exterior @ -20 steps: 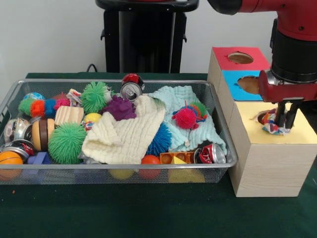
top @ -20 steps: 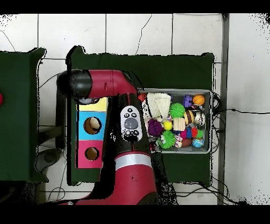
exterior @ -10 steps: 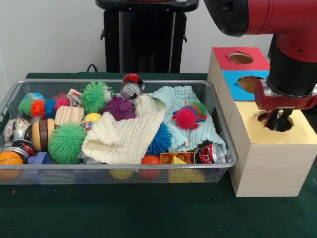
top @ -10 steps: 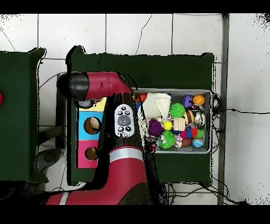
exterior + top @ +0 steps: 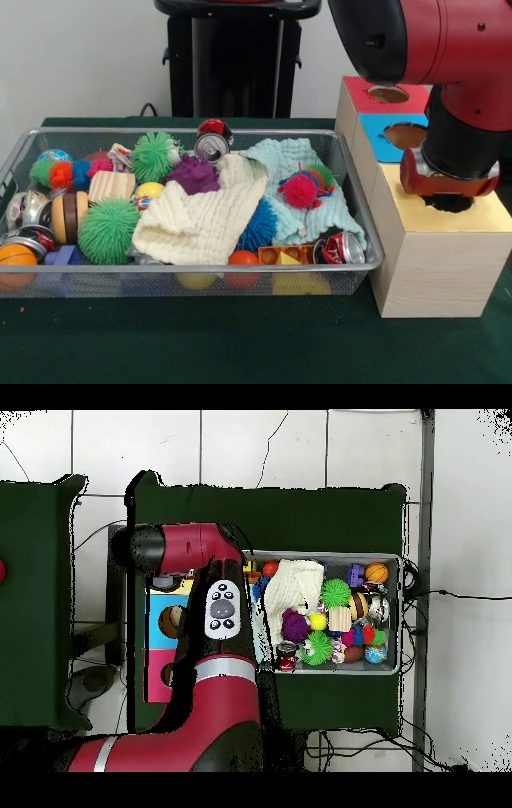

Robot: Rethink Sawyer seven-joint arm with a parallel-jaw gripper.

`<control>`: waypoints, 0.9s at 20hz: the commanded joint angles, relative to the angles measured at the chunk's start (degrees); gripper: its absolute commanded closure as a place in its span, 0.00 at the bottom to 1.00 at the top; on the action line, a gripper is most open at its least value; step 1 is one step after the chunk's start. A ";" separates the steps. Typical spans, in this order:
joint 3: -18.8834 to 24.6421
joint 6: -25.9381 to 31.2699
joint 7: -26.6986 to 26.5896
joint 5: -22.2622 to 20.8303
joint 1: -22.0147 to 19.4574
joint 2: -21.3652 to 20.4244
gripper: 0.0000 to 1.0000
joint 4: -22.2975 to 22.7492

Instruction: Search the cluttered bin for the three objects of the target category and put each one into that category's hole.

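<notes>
Low over the yellow hole, the gripper, its grip apparently hidden; wire bin well apart.

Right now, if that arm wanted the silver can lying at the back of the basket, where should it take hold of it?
Probably from above, across the can's round sides. It lies tilted with its silver top facing the camera, so the curved body offers two opposite faces. It sits high on the pile, beside the purple spiky ball and the cream cloth. Pinching the rim looks less secure.
</notes>
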 commanded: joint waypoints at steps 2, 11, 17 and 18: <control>-2.77 9.21 11.61 -1.61 0.58 5.76 1.00 -0.03; -3.08 9.97 9.19 -1.55 0.77 6.72 0.00 -1.66; -3.42 9.33 8.72 -1.72 1.03 6.71 0.00 -1.47; -3.43 9.60 8.73 -1.62 1.06 6.77 0.00 -1.59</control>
